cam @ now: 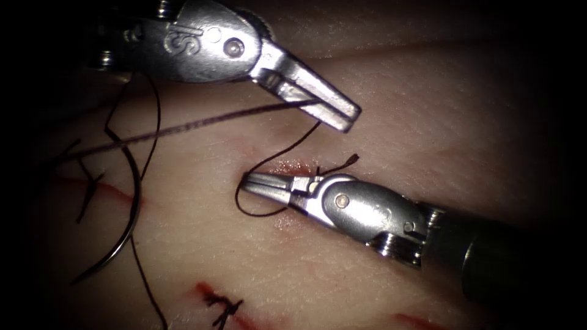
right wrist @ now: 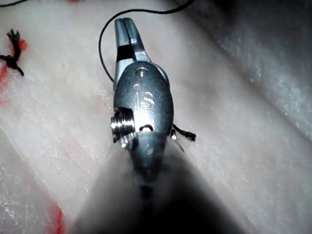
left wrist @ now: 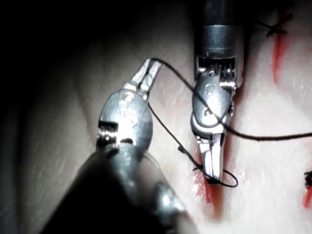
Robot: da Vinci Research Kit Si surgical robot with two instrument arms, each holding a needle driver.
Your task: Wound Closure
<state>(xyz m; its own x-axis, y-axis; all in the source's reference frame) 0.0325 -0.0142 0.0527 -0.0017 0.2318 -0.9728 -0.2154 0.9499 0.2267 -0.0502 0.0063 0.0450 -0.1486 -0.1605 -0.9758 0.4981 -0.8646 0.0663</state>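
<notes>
While the left gripper [cam: 330, 110] clamps the thread [cam: 183, 127], right gripper [cam: 254, 182] closed, holding nothing; needle [cam: 125, 214] lying free on tissue [cam: 428, 122]

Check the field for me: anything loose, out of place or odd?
Yes: the needle lies loose on the tissue at the endoscope view's left, in neither tool. The left tool holds the thread; the right tool sits shut inside a thread loop by the red fluid.
</notes>
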